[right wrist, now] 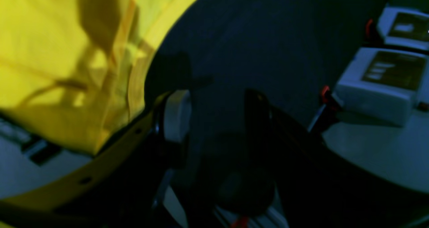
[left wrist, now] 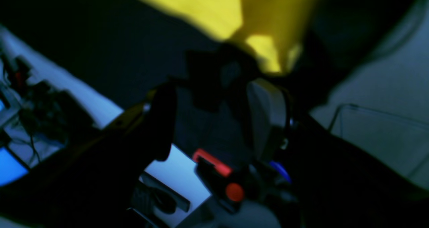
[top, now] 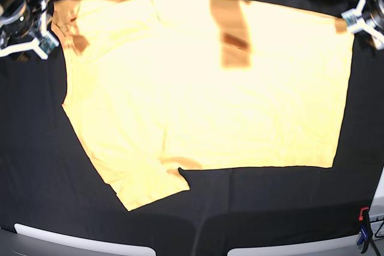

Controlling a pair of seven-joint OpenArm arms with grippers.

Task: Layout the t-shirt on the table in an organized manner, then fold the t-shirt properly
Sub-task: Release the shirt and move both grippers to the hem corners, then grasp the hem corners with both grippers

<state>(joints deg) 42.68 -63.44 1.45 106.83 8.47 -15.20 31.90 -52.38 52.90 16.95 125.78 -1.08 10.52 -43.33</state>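
Note:
The pale yellow t-shirt [top: 204,88] lies spread flat and sideways on the black table [top: 36,166], sleeves toward the left and hem at the right. My right gripper [top: 37,39] hovers at the shirt's far left corner. In the right wrist view it [right wrist: 218,116] stands open, with only dark cloth between its fingers and the t-shirt [right wrist: 50,54] just to its left. My left gripper [top: 362,21] is at the far right corner by the hem. In the blurred left wrist view it [left wrist: 214,117] is open, the t-shirt [left wrist: 218,13] beyond its tips.
White edge strips [top: 84,241] run along the table's near rim, with a red clamp [top: 363,213] at the near right. Another red clamp [left wrist: 214,164] shows under my left gripper. White boxes [right wrist: 385,84] stand off the table's side. Cables and gear [left wrist: 40,110] crowd the far edge.

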